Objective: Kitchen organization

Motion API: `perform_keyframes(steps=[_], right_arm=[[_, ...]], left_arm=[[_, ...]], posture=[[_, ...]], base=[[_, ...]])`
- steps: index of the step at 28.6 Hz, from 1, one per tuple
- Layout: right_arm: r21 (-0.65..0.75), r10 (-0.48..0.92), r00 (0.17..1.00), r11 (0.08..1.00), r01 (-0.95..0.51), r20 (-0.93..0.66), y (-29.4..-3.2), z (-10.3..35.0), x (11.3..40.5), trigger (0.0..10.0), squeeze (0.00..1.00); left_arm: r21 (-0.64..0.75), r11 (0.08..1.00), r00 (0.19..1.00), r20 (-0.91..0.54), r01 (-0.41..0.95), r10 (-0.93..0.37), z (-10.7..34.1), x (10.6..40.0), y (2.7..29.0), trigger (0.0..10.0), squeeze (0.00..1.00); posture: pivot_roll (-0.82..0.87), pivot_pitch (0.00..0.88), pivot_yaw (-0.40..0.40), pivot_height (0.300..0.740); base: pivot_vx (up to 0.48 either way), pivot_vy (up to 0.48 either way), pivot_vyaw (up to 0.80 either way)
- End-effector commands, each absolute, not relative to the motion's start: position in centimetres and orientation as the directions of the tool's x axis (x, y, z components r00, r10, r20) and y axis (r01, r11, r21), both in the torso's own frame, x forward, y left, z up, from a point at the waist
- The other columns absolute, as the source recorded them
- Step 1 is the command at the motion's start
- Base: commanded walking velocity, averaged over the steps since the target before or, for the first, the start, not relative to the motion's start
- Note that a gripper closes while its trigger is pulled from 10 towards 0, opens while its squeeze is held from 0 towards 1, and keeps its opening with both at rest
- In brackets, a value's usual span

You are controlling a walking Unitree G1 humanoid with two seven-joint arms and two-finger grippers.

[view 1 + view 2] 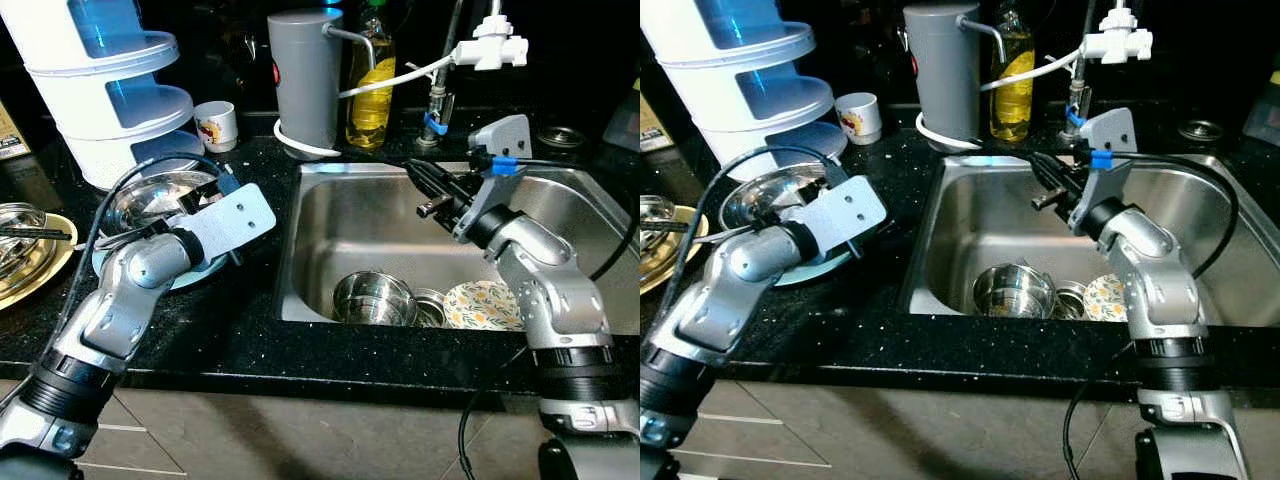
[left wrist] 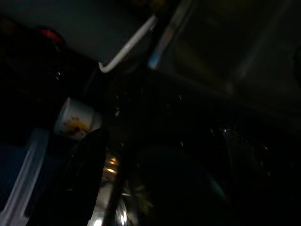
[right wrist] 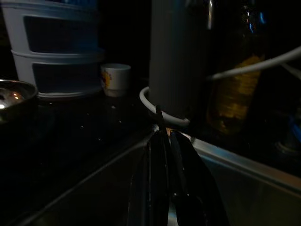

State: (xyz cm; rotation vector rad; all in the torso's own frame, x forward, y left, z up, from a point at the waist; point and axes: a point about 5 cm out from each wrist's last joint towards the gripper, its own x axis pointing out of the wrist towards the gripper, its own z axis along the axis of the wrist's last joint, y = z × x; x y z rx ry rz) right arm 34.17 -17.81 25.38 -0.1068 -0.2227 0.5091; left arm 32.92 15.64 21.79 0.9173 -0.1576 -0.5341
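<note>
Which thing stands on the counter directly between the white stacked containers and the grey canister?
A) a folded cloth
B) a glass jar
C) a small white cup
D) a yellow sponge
C. A small white cup with a printed picture stands on the black counter, between the white stacked containers and the grey canister.

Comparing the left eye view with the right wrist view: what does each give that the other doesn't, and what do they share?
Left eye view alone: the steel bowl and patterned plate down in the sink.
Right wrist view alone: a close look along the right gripper, its fingers together by the sink's edge.
Both: the white cup, grey canister, yellow bottle and stacked white containers.
</note>
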Motion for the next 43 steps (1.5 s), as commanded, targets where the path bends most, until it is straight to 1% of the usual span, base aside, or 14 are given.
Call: perform_keyframes(steps=[1, 4, 9, 12, 13, 14, 15, 25, 36, 41, 43], right_arm=[[-0.151, 0.511, 0.837, 0.859, -0.489, 0.196, -17.1, 25.8, 34.0, 10.0, 0.00], [-0.146, 0.510, 0.836, 0.860, -0.490, 0.202, -17.1, 25.9, 34.0, 10.0, 0.00], [-0.142, 0.512, 0.834, 0.859, -0.492, 0.205, -17.0, 26.1, 33.8, 10.0, 0.00], [-0.142, 0.513, 0.833, 0.858, -0.493, 0.206, -17.0, 26.2, 33.6, 10.0, 0.00], [-0.140, 0.511, 0.834, 0.859, -0.492, 0.207, -17.0, 26.2, 33.5, 10.0, 0.00], [-0.139, 0.510, 0.835, 0.860, -0.491, 0.207, -17.0, 26.2, 33.5, 10.0, 0.00], [-0.139, 0.509, 0.836, 0.861, -0.489, 0.208, -17.0, 26.2, 33.5, 10.0, 0.00], [-0.131, 0.505, 0.837, 0.863, -0.487, 0.211, -17.0, 26.4, 33.7, 10.0, 0.00], [-0.132, 0.495, 0.841, 0.869, -0.477, 0.219, -16.9, 26.5, 33.9, 10.0, 0.00], [-0.131, 0.489, 0.843, 0.872, -0.471, 0.223, -16.9, 26.5, 34.1, 10.0, 0.00], [-0.129, 0.487, 0.844, 0.873, -0.470, 0.226, -16.8, 26.5, 34.1, 10.0, 0.00]], left_arm=[[0.805, 0.475, 0.870, -0.098, 0.355, -0.484, 21.7, 33.4, 16.2, 10.0, 0.00], [0.800, 0.488, 0.873, -0.091, 0.351, -0.479, 21.8, 33.8, 16.4, 10.0, 0.00], [0.805, 0.466, 0.869, -0.119, 0.368, -0.480, 21.2, 34.2, 16.6, 10.0, 0.00], [0.800, 0.476, 0.869, -0.107, 0.364, -0.483, 21.2, 34.3, 16.5, 10.0, 0.00], [0.800, 0.479, 0.869, -0.102, 0.361, -0.485, 21.3, 34.3, 16.5, 4.0, 0.00], [0.800, 0.480, 0.869, -0.099, 0.359, -0.485, 21.3, 34.4, 16.4, 4.0, 0.00], [0.797, 0.483, 0.866, -0.097, 0.362, -0.490, 21.4, 34.4, 16.3, 0.0, 0.00], [0.793, 0.519, 0.871, -0.030, 0.319, -0.490, 22.6, 34.7, 16.4, 0.0, 0.00], [0.798, 0.523, 0.875, -0.013, 0.301, -0.484, 22.8, 34.5, 16.6, 0.0, 0.00], [0.800, 0.538, 0.871, 0.040, 0.265, -0.489, 23.9, 34.5, 16.1, 0.0, 0.00], [0.798, 0.561, 0.870, 0.102, 0.218, -0.483, 24.9, 34.4, 15.8, 0.0, 0.00]], posture=[[-0.03, 0.000, 0.030, 0.740], [-0.04, 0.000, 0.032, 0.740], [-0.05, 0.000, 0.032, 0.740], [-0.06, 0.000, 0.034, 0.740], [-0.06, 0.000, 0.036, 0.740], [-0.06, 0.000, 0.036, 0.740], [-0.06, 0.000, 0.037, 0.740], [-0.05, 0.000, 0.028, 0.740], [-0.04, 0.000, 0.030, 0.740], [-0.04, 0.000, 0.032, 0.740], [-0.03, 0.000, 0.033, 0.740]], base=[[0.000, 0.000, 0.00], [0.000, 0.000, 0.00], [0.000, 0.000, 0.00], [0.000, 0.000, 0.00], [0.000, 0.000, 0.00], [0.000, 0.000, 0.00], [0.000, 0.000, 0.00], [0.000, 0.000, 0.00], [0.000, 0.000, 0.00], [0.000, 0.000, 0.00], [0.000, 0.000, 0.00]])
